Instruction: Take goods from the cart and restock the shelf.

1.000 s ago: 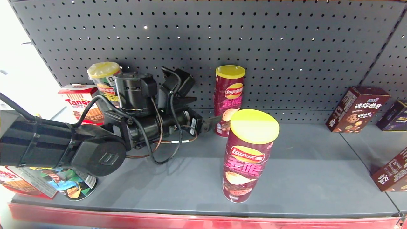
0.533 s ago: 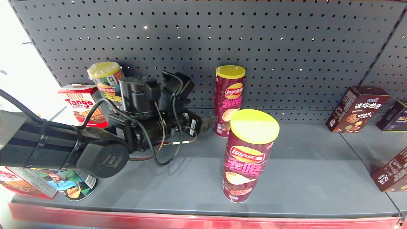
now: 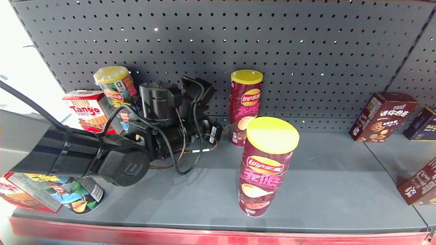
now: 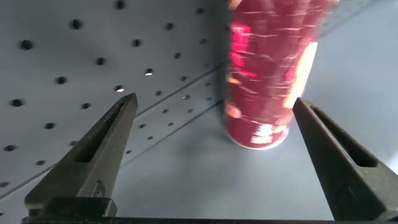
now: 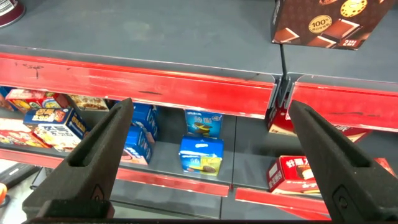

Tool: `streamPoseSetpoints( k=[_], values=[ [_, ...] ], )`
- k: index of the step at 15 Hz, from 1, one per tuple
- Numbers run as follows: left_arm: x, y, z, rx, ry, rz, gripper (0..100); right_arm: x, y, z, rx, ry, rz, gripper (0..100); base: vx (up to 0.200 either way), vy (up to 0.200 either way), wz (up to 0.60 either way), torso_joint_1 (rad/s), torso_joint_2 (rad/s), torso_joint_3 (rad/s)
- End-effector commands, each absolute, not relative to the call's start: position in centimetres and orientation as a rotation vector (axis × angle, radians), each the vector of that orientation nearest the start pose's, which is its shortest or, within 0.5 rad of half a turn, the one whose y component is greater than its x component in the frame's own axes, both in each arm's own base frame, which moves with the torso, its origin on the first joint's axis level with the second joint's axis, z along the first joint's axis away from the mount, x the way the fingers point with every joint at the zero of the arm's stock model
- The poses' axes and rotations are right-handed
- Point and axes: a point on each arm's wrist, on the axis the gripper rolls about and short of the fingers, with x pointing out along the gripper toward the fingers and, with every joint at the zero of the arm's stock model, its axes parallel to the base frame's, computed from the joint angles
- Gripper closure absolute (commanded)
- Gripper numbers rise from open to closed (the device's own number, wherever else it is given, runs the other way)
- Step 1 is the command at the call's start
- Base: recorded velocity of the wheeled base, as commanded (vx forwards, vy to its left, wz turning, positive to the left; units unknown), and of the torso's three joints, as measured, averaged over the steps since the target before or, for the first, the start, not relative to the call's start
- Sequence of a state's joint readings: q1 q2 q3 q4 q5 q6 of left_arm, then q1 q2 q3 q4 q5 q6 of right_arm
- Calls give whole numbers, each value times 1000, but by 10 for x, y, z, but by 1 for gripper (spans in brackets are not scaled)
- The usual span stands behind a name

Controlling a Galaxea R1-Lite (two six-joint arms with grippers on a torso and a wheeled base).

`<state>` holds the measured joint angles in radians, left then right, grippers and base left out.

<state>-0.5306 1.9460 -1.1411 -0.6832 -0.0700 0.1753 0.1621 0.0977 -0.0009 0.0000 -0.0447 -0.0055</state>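
Shelf (image 3: 340, 183), grey, with a pegboard back (image 3: 306, 51).

Task goods: two maroon chip cans, both upright. The rear can (image 3: 246, 107) stands at the back edge, against the pegboard, about mid-shelf. The front can (image 3: 267, 166) stands near the front edge, just to the right of the rear one and apart from it.

Left gripper (image 3: 229, 129): the head view places its tip low, just beside the rear can, on the side toward the shelf's left end. The finger gap cannot be read there. The left wrist view supplies it: left gripper (image 4: 212, 104) has its fingers spread wide and nothing between them. The rear can (image 4: 267, 74) sits beyond the tips, nearer one finger. No contact visible.

Right gripper (image 5: 211, 107): the right wrist view shows its fingers wide apart and empty. It faces a red shelf lip (image 5: 155, 81), with blue boxes (image 5: 202, 155) on the level below.

Back left corner: a green chip can (image 3: 114, 85), upright, and a wafer box (image 3: 85, 109) beside it. Front left corner: a can standing upright. Right end: brown boxes (image 3: 381, 117).
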Motion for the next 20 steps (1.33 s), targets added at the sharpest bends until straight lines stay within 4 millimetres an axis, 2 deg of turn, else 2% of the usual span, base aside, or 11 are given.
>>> streamPoseSetpoints(
  k=[1, 13, 16, 20],
  values=[
    [336, -198, 188, 200, 79, -606, 0, -15, -3, 77, -16, 97, 118, 0, 0, 0, 0, 0, 0, 0],
    [347, -196, 185, 197, 81, -581, 0, -15, -3, 78, -16, 96, 118, 0, 0, 0, 0, 0, 0, 0],
    [343, -194, 184, 206, 80, -565, 0, -15, -3, 77, -16, 99, 118, 0, 0, 0, 0, 0, 0, 0],
    [327, -189, 202, 206, 48, -524, 0, -15, -3, 78, -16, 97, 118, 0, 0, 0, 0, 0, 0, 0]
  ],
)
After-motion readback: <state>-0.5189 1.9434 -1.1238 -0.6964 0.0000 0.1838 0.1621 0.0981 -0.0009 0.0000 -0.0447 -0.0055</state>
